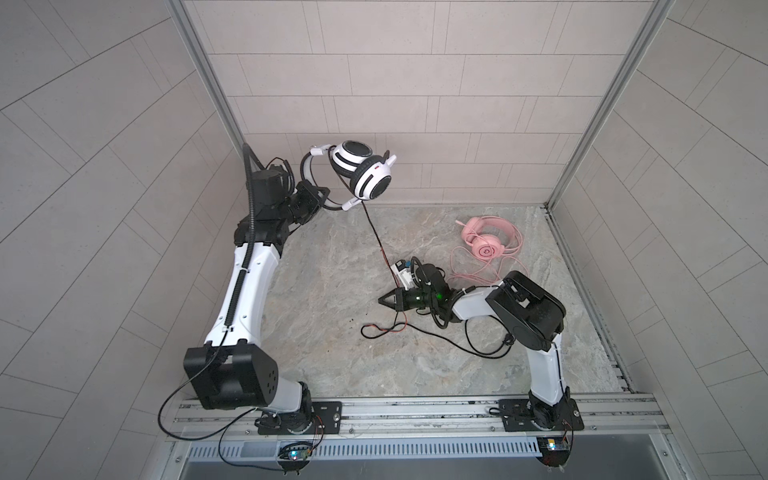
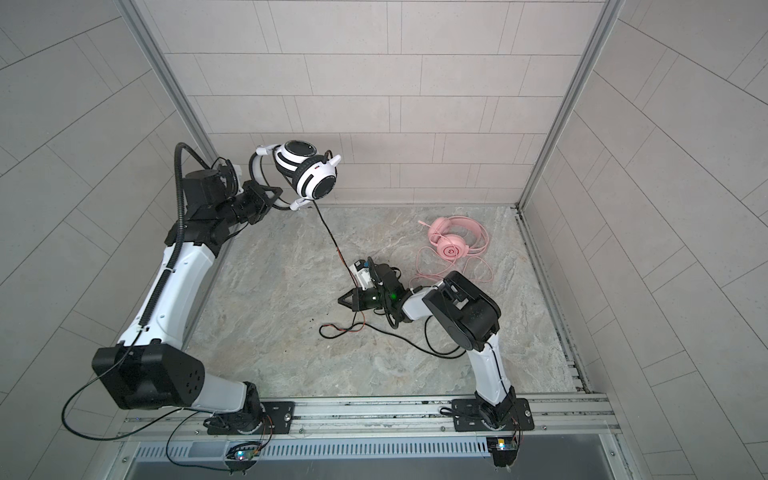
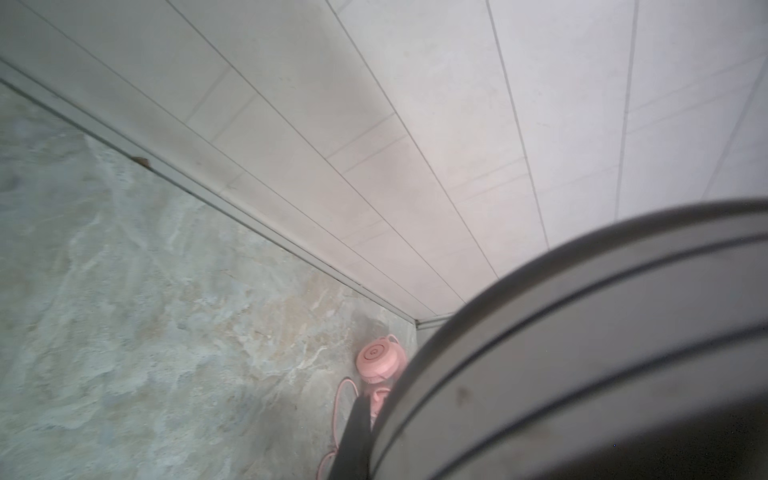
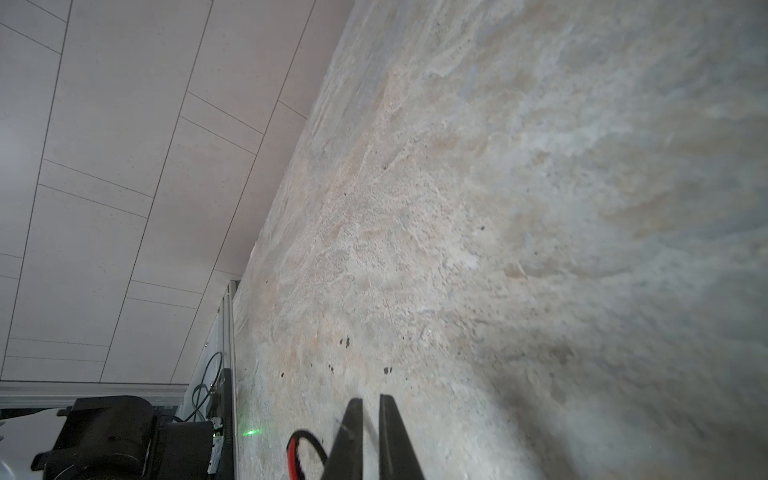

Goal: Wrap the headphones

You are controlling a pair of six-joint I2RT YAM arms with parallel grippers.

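I'm looking into a booth with pale tiled walls on three sides, closed around one marbled grey-beige stone surface. One metal rail runs along its near edge, and both arm bases are bolted to it.

I count two arms. The left arm reaches up toward the far left corner. The right arm is folded low, with its wrist close over the middle of the surface.

I count two headsets. The white-and-black headset is off the surface, hanging in the air in front of the back wall with its cups together and tilted. The pink headset lies flat on the surface near the far right corner, well apart from the raised one.

There are two cables. The black-and-red cable slants down from the raised headset to the right wrist, passes it, and makes a loose loop on the surface just in front of that wrist before running on to the right under the arm. The pink cable lies in slack loops beside its headset, reaching toward the right arm.

There are two pincers. The left pincer is pinching the thin headband of the white-and-black headset, and that band fills the near corner of the left wrist view. The right pincer points left, low over the surface, with its fingers pressed almost together. A red-and-black loop shows beside one finger in the right wrist view, and I cannot tell whether the cable is caught between them.
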